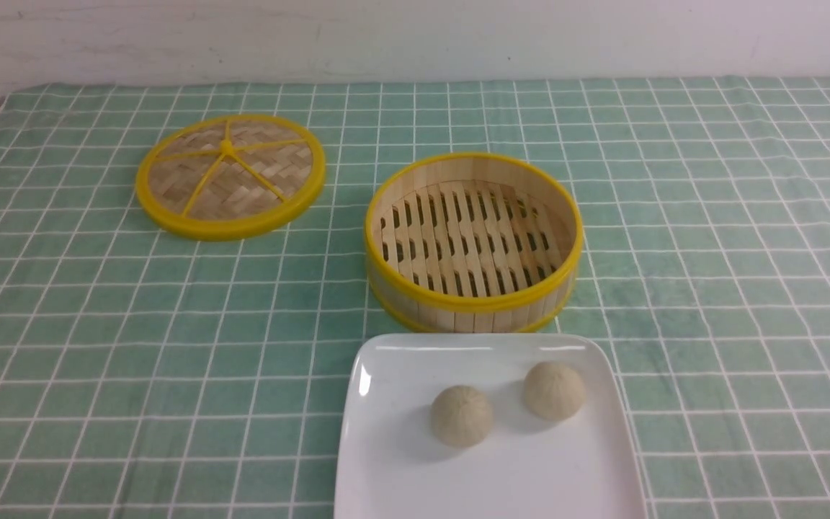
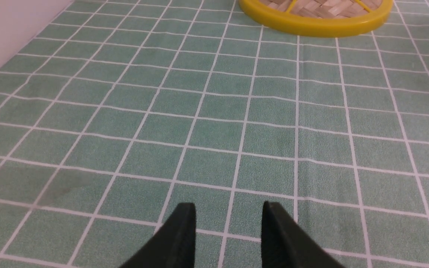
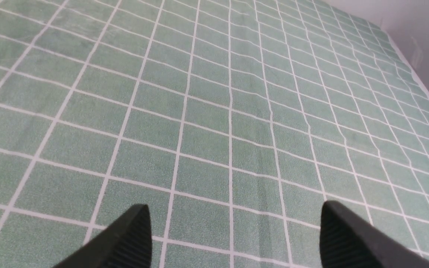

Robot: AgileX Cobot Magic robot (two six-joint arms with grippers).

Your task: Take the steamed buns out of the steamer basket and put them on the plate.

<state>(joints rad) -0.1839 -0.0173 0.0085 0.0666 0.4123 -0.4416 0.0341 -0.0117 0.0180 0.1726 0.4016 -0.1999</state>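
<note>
On the plate [image 1: 400, 375], buns [image 1: 461, 415] beyond either gripper.

No legible text, labels, brands, numbers or signs found in any view; checked on plate [image 1: 415, 461], basket [image 1: 472, 306], lid [image 1: 231, 227], both buns [image 1: 461, 415] [image 1: 553, 390] and checked cloth [image 1: 98, 346] — plain surfaces only, white grid lines on green

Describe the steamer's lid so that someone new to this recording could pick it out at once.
On the green checked tablecloth, look to the far left of the round slatted bamboo steamer basket. The flat woven bamboo lid lies there alone. Both have yellow rims, but only the lid is a shallow disc with yellow spokes.
</note>
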